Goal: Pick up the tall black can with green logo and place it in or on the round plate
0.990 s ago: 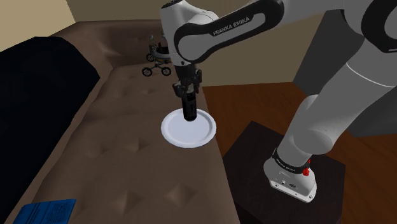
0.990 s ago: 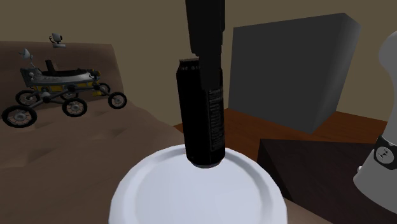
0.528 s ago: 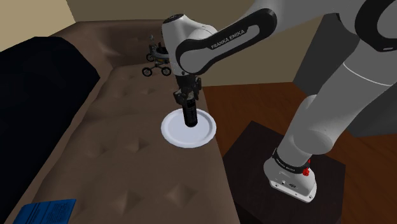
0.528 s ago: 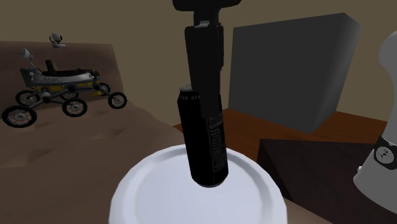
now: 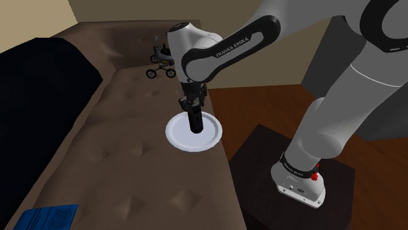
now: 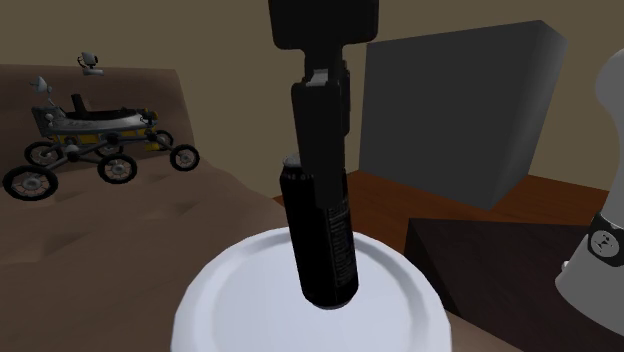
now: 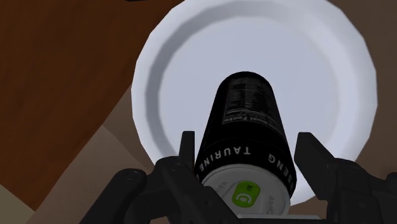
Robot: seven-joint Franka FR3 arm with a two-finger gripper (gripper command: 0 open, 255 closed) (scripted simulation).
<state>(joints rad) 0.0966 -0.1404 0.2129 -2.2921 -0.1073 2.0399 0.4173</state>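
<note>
Your hand point(image 7: 248, 159) clasps the black can point(image 7: 245, 121) near its top, with the base just 12 o'clock of centre over the white plate point(image 7: 318, 57) in the shoulder view. Lower gently until it seats flat, then release.

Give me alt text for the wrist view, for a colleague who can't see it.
The black gripper clasps a tall black can directly over a round white plate. The plate lies on a brown cushion beside a wooden floor.

arm point(image 5: 340, 108): white, dark joints | FRANKA EMIKA lettering | pincer point(image 5: 194, 111): black
</note>
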